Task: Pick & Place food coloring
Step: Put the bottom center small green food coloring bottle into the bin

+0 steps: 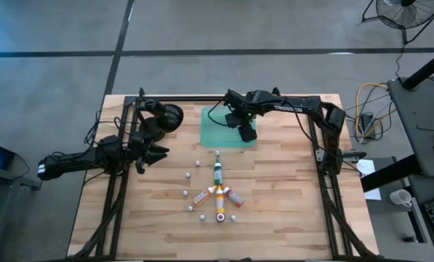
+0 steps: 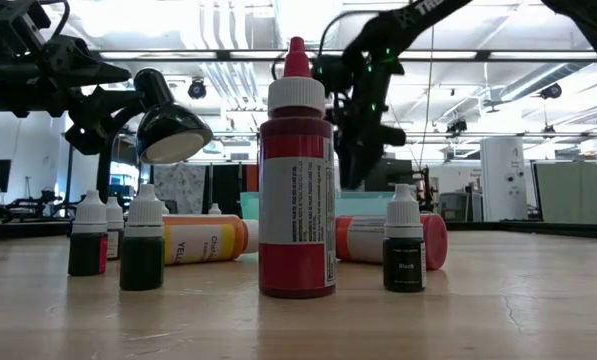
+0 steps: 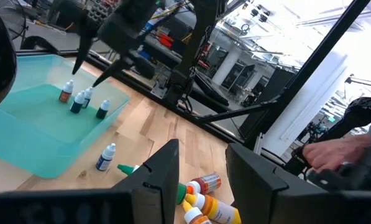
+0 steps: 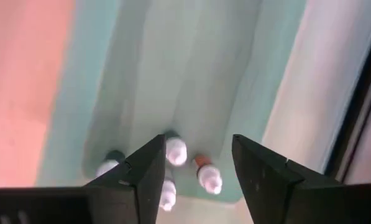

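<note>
The food coloring bottles lie in a cluster on the wooden table: a green one (image 1: 217, 172), orange-yellow ones (image 1: 202, 196) and a red one (image 1: 235, 196), with small white-capped bottles (image 1: 188, 175) standing around them. Several small bottles (image 3: 79, 99) stand in the green tray (image 1: 217, 127). My right gripper (image 4: 197, 149) hangs open above those bottles (image 4: 176, 149), pointing steeply down and touching nothing. My left gripper (image 3: 201, 168) is open and level at the table's left side (image 1: 158, 153), with nothing in it.
In the low view a tall red bottle (image 2: 296, 170) stands closest, with small dark bottles (image 2: 141, 245) beside it. One small blue bottle (image 3: 105, 157) stands just outside the tray. Black frame posts (image 1: 322, 145) flank the table. A person's hand (image 3: 334, 152) shows beyond it.
</note>
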